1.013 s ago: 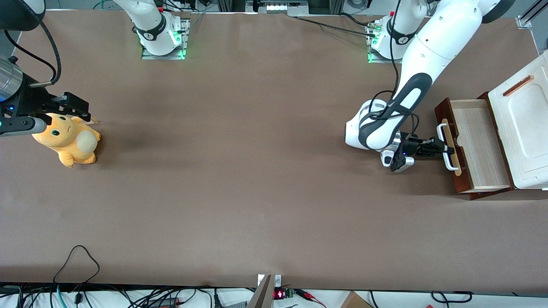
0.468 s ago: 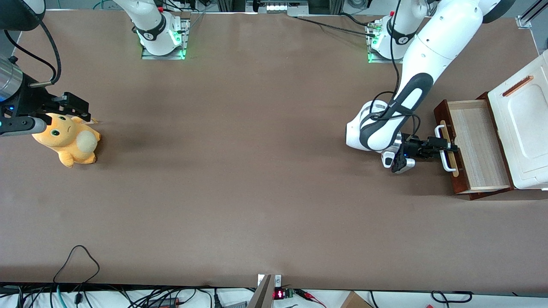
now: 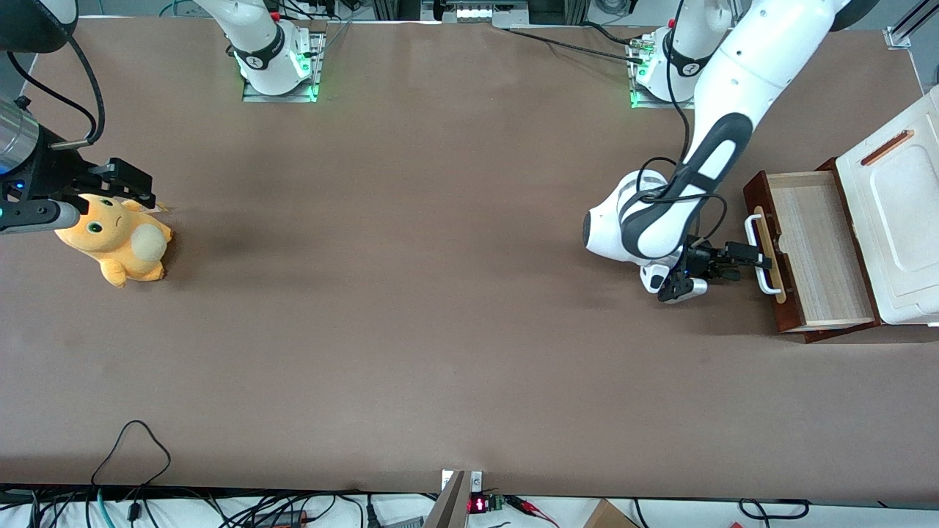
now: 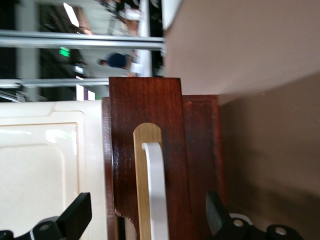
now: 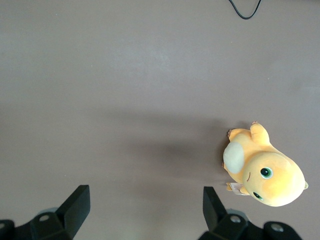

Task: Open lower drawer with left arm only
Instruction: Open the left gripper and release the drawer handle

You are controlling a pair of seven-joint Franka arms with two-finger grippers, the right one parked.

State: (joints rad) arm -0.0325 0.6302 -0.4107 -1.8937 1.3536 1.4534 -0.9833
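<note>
Plush toy (image 3: 117,242) lying toward the parked arm's end of the surface (image 3: 411,293); left arm (image 3: 704,161) holding gripper (image 3: 755,258) with fingers (image 4: 75,215) released, just before the handle (image 3: 760,253); drawer (image 3: 807,249) standing pulled out from the cabinet (image 3: 895,213)

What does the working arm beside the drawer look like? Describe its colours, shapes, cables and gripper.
The left arm is a glossy white jointed robot arm of rounded segments with a long dark grey inlay. Black cables loop beside its bulbous white wrist. Its small black gripper, open in front of the lower drawer, has two wedge-shaped black fingers.
</note>
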